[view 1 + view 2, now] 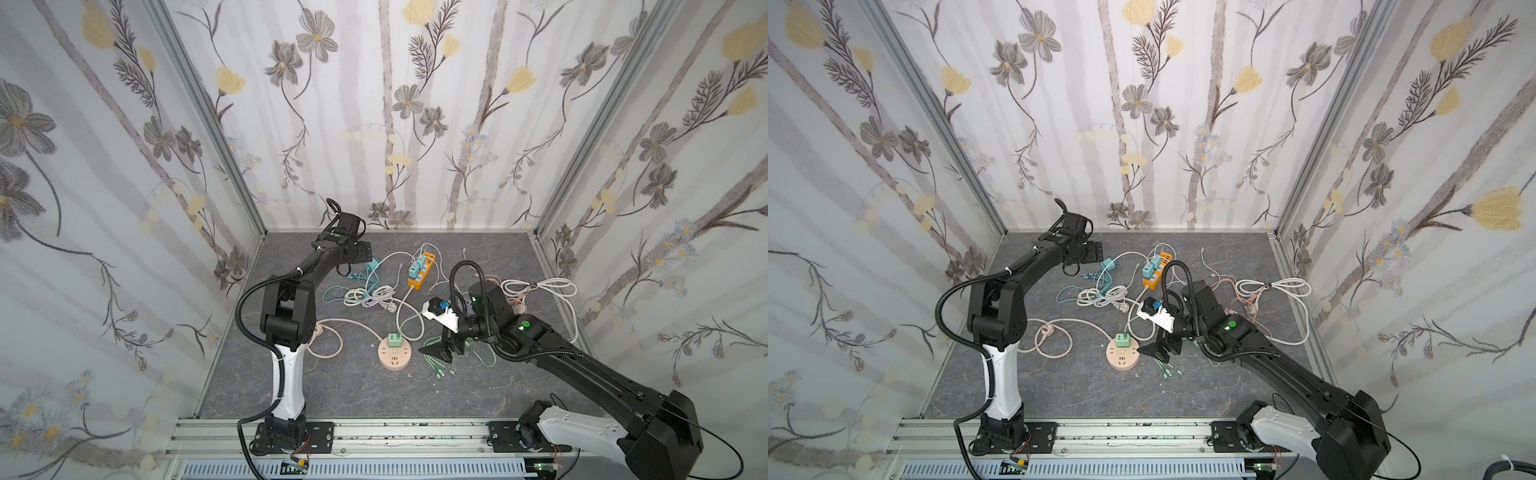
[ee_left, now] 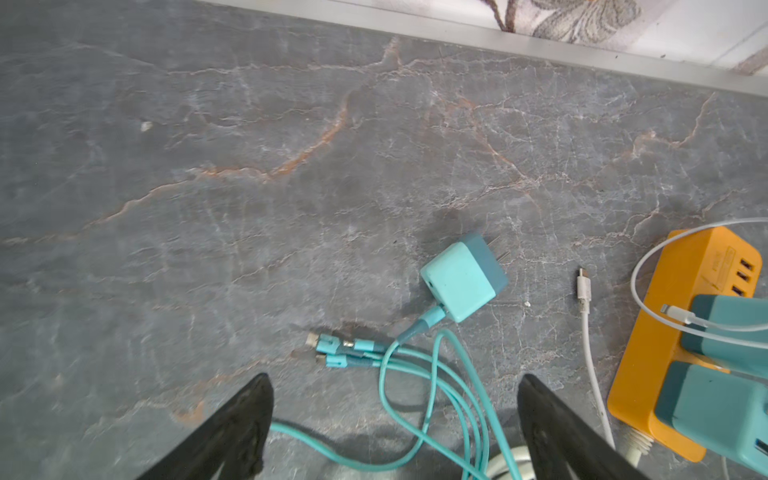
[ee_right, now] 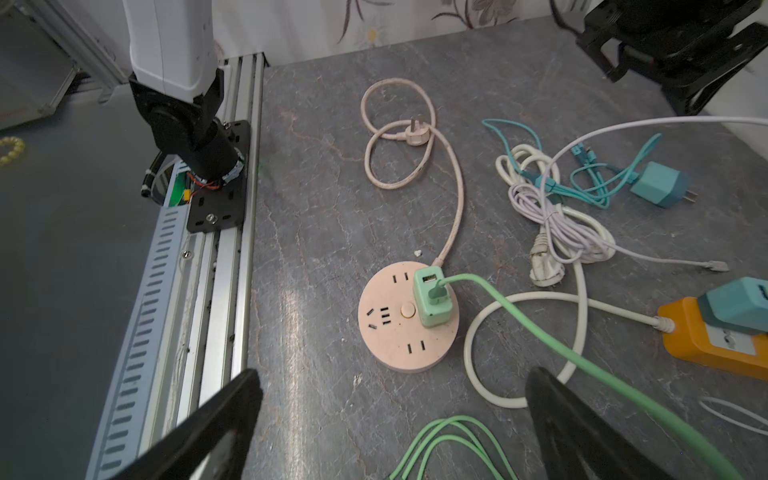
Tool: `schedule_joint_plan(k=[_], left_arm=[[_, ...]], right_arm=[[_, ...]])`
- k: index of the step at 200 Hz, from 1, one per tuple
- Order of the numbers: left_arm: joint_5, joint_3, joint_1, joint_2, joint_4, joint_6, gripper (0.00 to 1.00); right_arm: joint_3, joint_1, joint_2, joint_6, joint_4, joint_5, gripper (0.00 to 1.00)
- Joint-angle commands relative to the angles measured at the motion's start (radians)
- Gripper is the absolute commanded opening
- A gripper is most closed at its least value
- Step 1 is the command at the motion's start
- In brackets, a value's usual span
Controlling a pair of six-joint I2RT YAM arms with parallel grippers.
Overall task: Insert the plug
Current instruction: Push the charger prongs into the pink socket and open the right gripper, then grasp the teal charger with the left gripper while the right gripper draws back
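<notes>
My left gripper (image 2: 395, 380) hangs wide open near the teal charger (image 2: 461, 282) lying loose; my right gripper (image 3: 392, 374), equally wide, faces the round socket (image 3: 386, 332)

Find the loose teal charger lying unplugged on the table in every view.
In a top view: teal charger on the table, left of the orange power strip.
In a top view: same place, left of the strip.
Left wrist: on the table, ahead of the open left gripper.
Right wrist: beyond the cable tangle, prongs showing.
Shared landmark: the orange power strip.
</notes>
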Motion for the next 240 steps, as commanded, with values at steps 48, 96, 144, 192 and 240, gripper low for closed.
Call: schedule_joint_plan(k=[48,96,144,192,240], left_arm=[[0.143,0.433,-0.017,0.321,-0.283,0.337,0.86],[0.041,0.515,-0.074,0.400,-0.324,0.528,0.84],[-0.043,0.644,-0.081,0.494,-0.322,0.578,0.83],[0.065,0.754,-0.089,0.563,-0.425,0.688,0.80],[0.073,0.754,-0.094,0.564,-0.453,0.695,0.45]], right_arm=[[-0.036,-0.019,0.001,0.112,0.053,-0.086,0.99],[-0.089,-0.018,-0.025,0.151,0.046,-0.021,0.99],[-0.117,-0.018,-0.055,0.182,0.064,0.008,0.99],[-0.138,-0.018,-0.074,0.178,0.037,0.001,0.99],[-0.109,0.013,0.002,0.204,-0.059,0.007,0.99]])
